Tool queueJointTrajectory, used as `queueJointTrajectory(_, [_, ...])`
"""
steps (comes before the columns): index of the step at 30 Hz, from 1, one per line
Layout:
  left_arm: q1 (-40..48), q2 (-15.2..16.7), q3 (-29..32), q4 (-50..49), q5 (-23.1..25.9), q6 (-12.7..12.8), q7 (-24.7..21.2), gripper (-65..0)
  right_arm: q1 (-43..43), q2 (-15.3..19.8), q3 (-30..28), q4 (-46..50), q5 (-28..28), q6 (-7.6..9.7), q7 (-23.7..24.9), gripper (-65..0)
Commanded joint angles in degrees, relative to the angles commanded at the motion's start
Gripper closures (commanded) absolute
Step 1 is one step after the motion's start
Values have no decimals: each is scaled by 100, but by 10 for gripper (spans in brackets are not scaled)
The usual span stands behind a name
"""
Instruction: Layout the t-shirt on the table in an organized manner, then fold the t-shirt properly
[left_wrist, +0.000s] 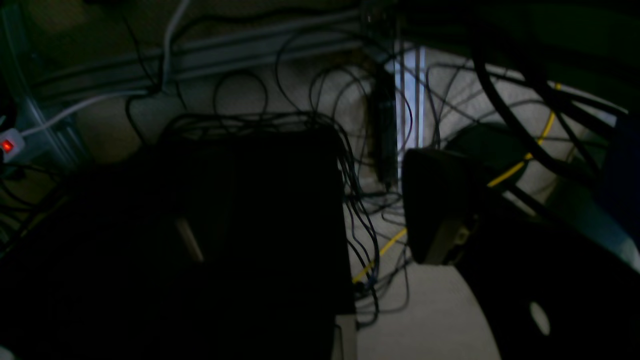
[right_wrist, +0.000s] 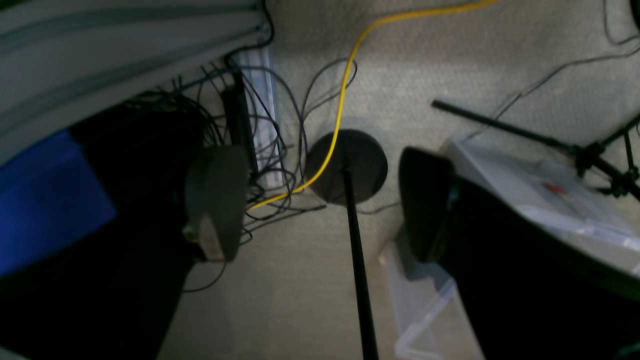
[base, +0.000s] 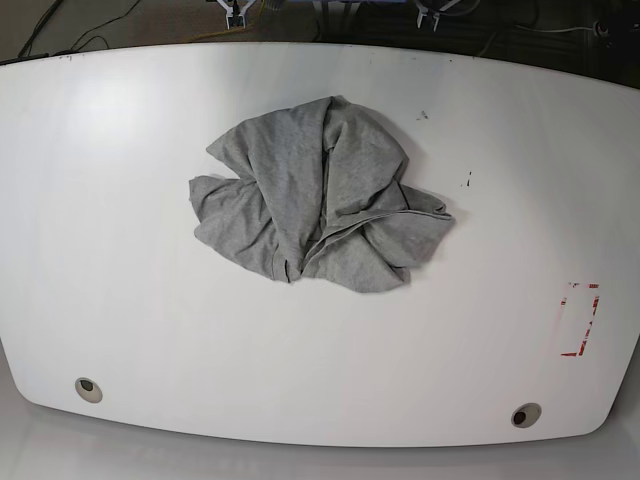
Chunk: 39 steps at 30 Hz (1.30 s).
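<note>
The heather-grey t-shirt (base: 320, 195) lies crumpled in a heap a little behind the middle of the white table (base: 110, 220). Both arms are drawn back past the table's far edge, well away from the cloth. Only the tips of the left gripper (base: 432, 13) and right gripper (base: 233, 10) show in the base view. In the left wrist view, the left gripper (left_wrist: 315, 220) hangs over the floor, open and empty. In its own view the right gripper (right_wrist: 320, 200) stands open too, with only carpet, cables and a black stand between its dark fingers (right_wrist: 217, 200).
Two grey grommets (base: 88, 389) (base: 525, 414) sit near the table's front edge, and a red dashed rectangle (base: 580, 320) marks its right side. Below the wrists are tangled cables, a yellow cable (right_wrist: 345, 85), a stand base (right_wrist: 347, 165) and a clear plastic box (right_wrist: 540, 190).
</note>
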Motion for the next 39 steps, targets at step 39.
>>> queueJointTrajectory(39, [3086,-510,-18,3868,-18,-9,-932,-444,-3121,-527,-132,4229,18,-9,-44,-453])
